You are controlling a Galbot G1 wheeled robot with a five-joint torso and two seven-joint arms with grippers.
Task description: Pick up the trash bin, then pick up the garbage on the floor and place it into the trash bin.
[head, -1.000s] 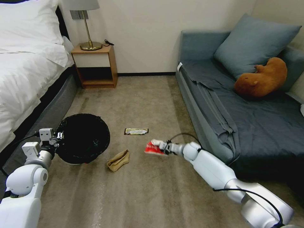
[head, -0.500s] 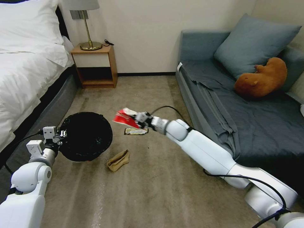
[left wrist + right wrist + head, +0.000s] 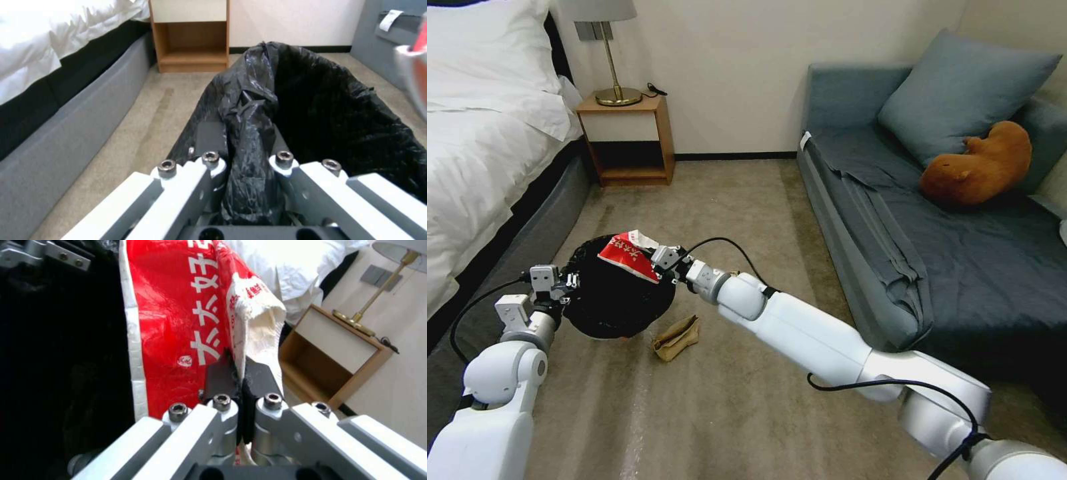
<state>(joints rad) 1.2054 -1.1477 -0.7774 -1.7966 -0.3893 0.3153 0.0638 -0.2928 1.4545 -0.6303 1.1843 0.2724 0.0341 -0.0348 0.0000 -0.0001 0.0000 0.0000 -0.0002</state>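
The trash bin, lined with a crinkly black bag, hangs just off the carpet. My left gripper is shut on its near-left rim, and the left wrist view shows its fingers pinching a fold of the bag beside the bin's dark opening. My right gripper is shut on a crumpled red-and-white wrapper and holds it over the bin's opening. In the right wrist view the pads clamp the wrapper beside the black liner. A tan paper bag lies on the carpet to the right of the bin.
A white bed runs along the left. A wooden nightstand with a lamp stands at the back wall. On the right is a grey sofa with a pillow and a brown plush animal. Open carpet lies in front.
My right arm lifted the red-and-white wrapper off the carpet and swung it left until it is over the bin. My left gripper shifted the bin slightly right.
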